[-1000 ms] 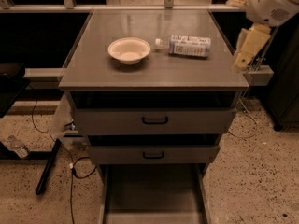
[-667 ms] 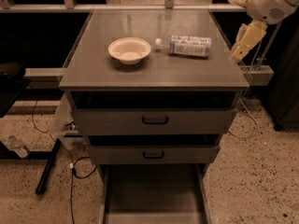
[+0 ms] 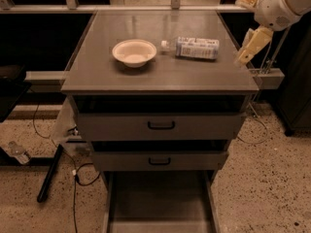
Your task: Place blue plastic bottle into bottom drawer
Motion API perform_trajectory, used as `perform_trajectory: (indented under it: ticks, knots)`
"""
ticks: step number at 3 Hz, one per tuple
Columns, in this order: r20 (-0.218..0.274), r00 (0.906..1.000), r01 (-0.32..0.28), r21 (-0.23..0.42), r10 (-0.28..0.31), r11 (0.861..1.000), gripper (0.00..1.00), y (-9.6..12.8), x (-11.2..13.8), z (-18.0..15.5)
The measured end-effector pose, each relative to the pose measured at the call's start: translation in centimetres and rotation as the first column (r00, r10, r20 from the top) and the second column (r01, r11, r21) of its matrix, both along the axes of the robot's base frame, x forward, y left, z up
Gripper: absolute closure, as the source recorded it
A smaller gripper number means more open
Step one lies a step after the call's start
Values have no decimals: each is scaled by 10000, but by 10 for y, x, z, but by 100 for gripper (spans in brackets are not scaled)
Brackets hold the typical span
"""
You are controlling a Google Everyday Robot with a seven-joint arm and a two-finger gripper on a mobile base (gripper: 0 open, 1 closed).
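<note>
Showing a grey metal cabinet (image 3: pixel 160 76), smooth flat top; the bottom drawer (image 3: pixel 158 203), a shallow tray, stands open. The gripper (image 3: pixel 251 46) hovers off the top's right edge, its jaws fully open. The blue plastic bottle (image 3: pixel 194 47), white-capped and pale-labelled, lies sideways beside a round cream bowl (image 3: pixel 134 52).

The pincer (image 3: pixel 249 46) hangs just beyond the right edge of the bench (image 3: pixel 160 74), near the blue plastic bottle (image 3: pixel 197 48). The arm (image 3: pixel 282 4) above it is cut off by the top and right edges of the view, so the rest of it is not seen. The print on the label of the bottle is too small to read. The bottom drawer (image 3: pixel 158 203) stands open, but its front part is cut off by the lower edge. The insides of the two upper drawers (image 3: pixel 194 125) lie in dark shadow, and I cannot tell what they contain. At the left edge a dark thing (image 3: pixel 9 86) is cut off, and I cannot tell what it is.
</note>
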State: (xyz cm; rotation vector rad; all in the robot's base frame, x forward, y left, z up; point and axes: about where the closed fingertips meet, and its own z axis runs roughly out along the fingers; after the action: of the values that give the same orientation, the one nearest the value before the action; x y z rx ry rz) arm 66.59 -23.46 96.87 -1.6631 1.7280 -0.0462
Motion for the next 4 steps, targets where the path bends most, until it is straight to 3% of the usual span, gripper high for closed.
perform_trajectory:
  ticks: [1, 2, 3, 4]
  knots:
    - [108, 9996, -278, 1049, 268, 9941, 0, -5, 32, -21]
    - [-121, 9985, -492, 2448, 538, 9683, 0, -3, 61, -49]
    - [-622, 9941, -586, 3778, 885, 9240, 0, 10, 74, -66]
    - [-1664, 9783, -365, 4481, 1234, 8933, 0, 34, 74, -79]
